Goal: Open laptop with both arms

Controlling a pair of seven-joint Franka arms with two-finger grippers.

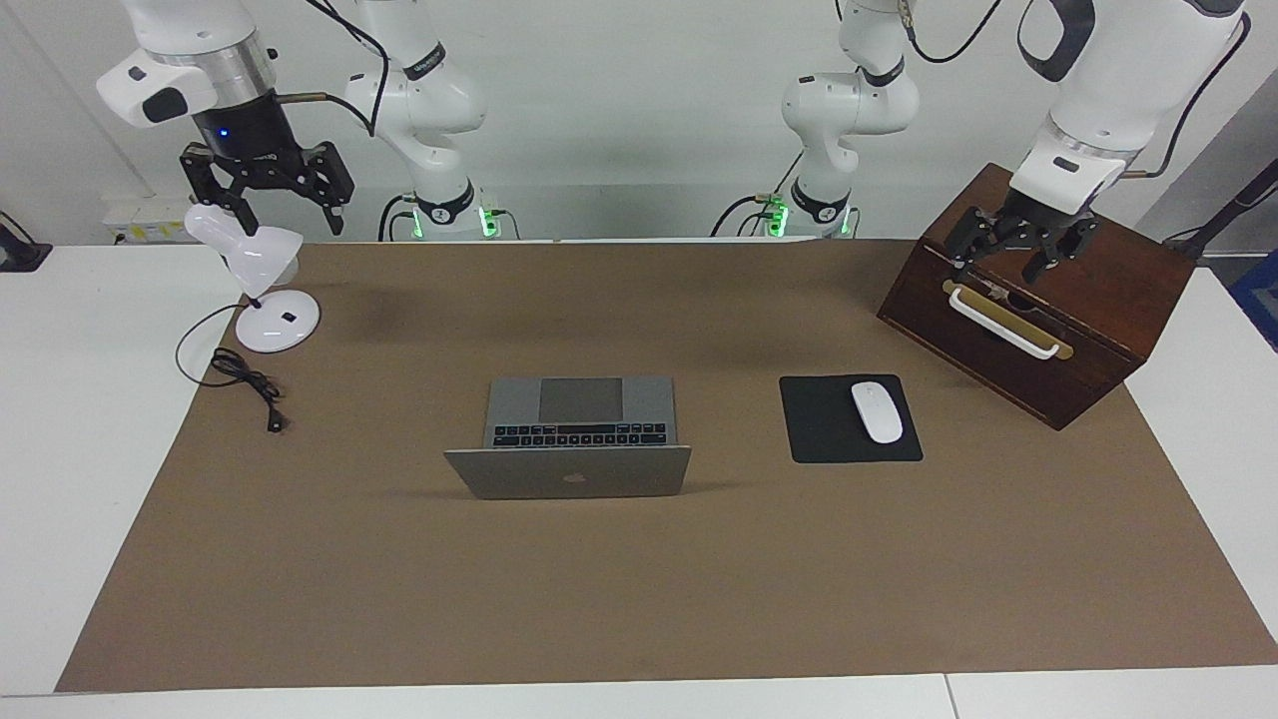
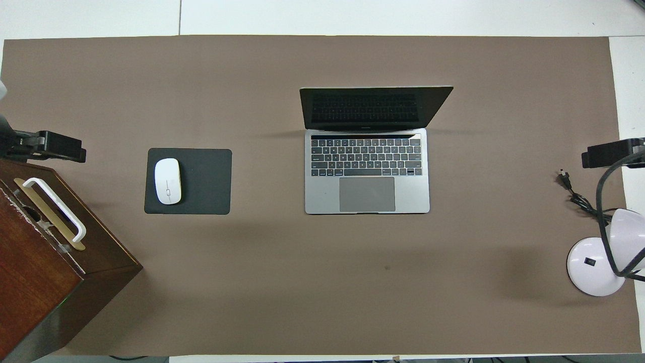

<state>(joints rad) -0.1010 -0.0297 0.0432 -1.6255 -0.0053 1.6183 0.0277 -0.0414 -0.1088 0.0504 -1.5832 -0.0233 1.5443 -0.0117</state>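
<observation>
A: Any containers on the table (image 1: 60, 419)?

B: One: a dark wooden box (image 1: 1038, 300) with a white handle (image 1: 1003, 322), at the left arm's end. It is shut, so what it holds is hidden.

A: Go along the facing view for me.

B: First the right claw (image 1: 268, 190), up in the air over the white lamp (image 1: 262, 280), its fingers spread. The lamp's black cord (image 1: 245, 377) lies loose just beside its base. The laptop (image 1: 579, 434) sits mid-table, open, its lid upright and its logo turned away from the robots, keys and trackpad toward them. Toward the left arm's end comes a black mouse pad (image 1: 849, 419) with a white mouse (image 1: 877, 411) on it. Last, the left claw (image 1: 1018, 245) hangs over the box top, fingers spread, gripping nothing.

A: And both claws are well apart from the laptop?

B: Yes, each at its own end.

A: The surface?

B: A brown sheet (image 1: 639, 579) covers most of the white table; every item stands on it. A pale wall (image 1: 639, 120) rises at the robots' end, and green lights glow at both arm bases.
</observation>
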